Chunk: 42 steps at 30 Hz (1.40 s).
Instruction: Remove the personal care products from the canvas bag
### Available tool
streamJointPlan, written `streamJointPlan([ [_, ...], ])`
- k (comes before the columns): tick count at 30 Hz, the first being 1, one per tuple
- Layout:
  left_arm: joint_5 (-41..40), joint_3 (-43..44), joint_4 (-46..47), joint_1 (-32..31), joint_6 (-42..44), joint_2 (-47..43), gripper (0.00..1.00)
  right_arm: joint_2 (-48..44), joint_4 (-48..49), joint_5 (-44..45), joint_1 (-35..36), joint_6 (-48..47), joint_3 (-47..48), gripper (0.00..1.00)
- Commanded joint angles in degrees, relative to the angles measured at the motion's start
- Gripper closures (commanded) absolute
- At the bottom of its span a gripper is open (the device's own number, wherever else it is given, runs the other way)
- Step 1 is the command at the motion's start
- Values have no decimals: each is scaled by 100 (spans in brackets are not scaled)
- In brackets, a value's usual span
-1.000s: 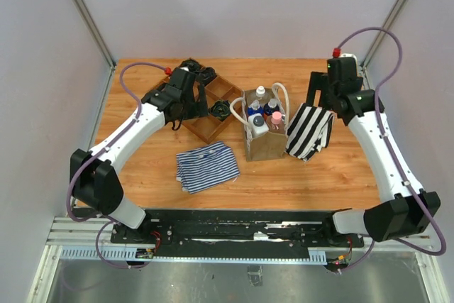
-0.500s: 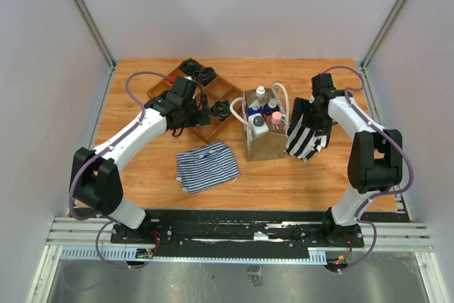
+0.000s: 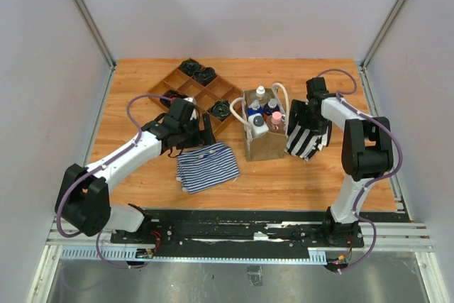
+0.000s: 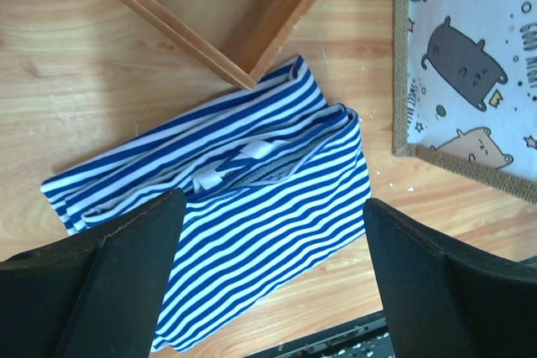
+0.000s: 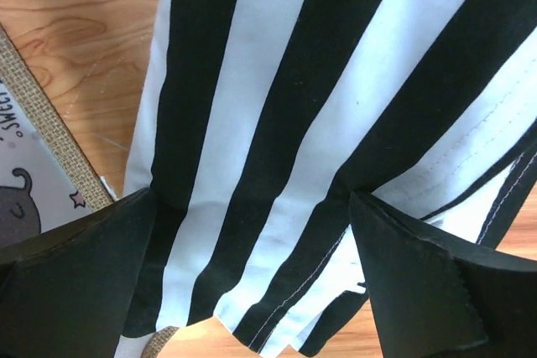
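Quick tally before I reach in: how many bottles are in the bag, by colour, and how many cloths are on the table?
Blue bottles: 2
White grey-capped bottle: 1
Pink-capped bottle: 1
White-capped clear bottle: 1
Striped cloths: 2
Total: 7

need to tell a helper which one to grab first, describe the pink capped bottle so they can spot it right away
On the wooden table, find the tan canvas bag standing upright between a blue striped cloth and a black-and-white striped cloth. The bottle sits inside, on the side nearer the black-and-white cloth, and it alone has a pink cap.
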Motion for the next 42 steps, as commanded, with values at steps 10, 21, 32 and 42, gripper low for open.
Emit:
streamJointPlan([
  [10,144,-133,-9,-314,-227,-954,9,-1359,-522,828,-593,1489,-2407,4],
  [21,-56,-112,-592,-335,-148,-1773,9,-3788,-2621,3056,-31,2080,-2274,2],
  [32,76,-172,-507,-343,-216,-1578,9,-3086,-1162,952,-448,1643,-2521,2],
  [42,30,-471,-821,-344,-281,-1844,9,-2017,-1255,658,-1610,1272,-2462,2],
])
